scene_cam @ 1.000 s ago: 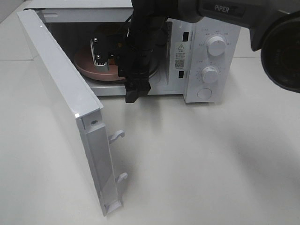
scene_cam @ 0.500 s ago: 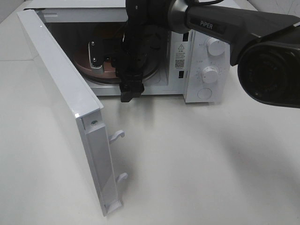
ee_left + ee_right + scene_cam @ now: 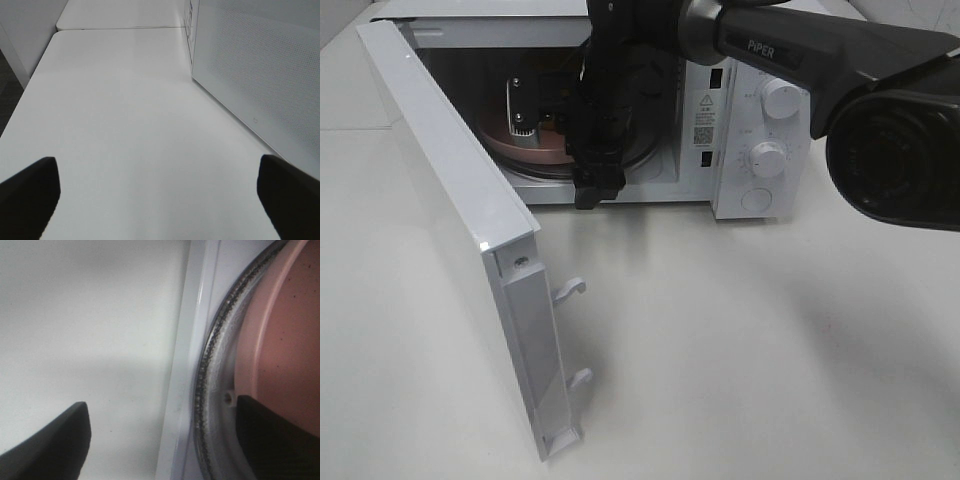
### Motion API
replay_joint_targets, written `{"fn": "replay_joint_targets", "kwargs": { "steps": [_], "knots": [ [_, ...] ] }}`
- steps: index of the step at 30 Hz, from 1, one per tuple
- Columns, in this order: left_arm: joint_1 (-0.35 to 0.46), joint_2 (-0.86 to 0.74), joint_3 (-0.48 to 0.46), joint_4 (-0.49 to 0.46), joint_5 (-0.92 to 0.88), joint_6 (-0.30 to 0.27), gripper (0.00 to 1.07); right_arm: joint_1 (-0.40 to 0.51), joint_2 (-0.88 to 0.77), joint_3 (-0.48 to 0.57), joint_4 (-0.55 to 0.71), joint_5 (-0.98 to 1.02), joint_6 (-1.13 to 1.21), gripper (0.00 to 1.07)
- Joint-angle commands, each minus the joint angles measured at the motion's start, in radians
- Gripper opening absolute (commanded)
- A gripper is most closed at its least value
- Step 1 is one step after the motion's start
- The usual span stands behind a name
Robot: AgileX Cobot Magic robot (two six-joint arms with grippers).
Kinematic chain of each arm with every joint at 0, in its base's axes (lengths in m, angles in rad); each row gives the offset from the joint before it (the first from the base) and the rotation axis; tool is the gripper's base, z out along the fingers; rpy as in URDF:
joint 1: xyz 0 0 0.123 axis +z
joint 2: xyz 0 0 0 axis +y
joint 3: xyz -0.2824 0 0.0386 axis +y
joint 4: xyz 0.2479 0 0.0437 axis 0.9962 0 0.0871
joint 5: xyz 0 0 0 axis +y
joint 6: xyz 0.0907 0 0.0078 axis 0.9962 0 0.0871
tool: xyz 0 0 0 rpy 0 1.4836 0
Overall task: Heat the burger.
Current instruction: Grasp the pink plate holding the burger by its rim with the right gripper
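The burger is hidden; I see it in no view. A round pink plate (image 3: 535, 152) lies on the glass turntable (image 3: 215, 365) inside the open white microwave (image 3: 760, 120). The plate also shows in the right wrist view (image 3: 285, 340). My right arm reaches down in front of the cavity and covers most of the plate. My right gripper (image 3: 598, 185) hangs over the cavity's front sill, and its fingers are spread wide and empty in the right wrist view (image 3: 165, 440). My left gripper (image 3: 160, 200) is open and empty over bare table beside the outer face of the open microwave door.
The microwave door (image 3: 450, 200) stands wide open to the front left, with two latch hooks (image 3: 570, 290) on its edge. Two knobs (image 3: 782, 97) and a button sit on the control panel at the right. White table (image 3: 740, 340) lies in front.
My right arm has shifted left and slightly back toward the cavity, and the gripper tip has come down a little. The plate stays on the turntable.
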Motion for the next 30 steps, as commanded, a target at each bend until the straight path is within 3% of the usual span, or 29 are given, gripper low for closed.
{"fn": "replay_joint_targets", "kwargs": {
  "steps": [1, 30],
  "knots": [
    [0.001, -0.017, 0.001, -0.005, -0.007, -0.003, 1.03, 0.000, 0.003, -0.022, -0.003, -0.008, 0.005, 0.76],
    [0.001, -0.017, 0.001, -0.005, -0.007, -0.003, 1.03, 0.000, 0.007, -0.020, 0.000, -0.059, 0.008, 0.76]
  ]
}}
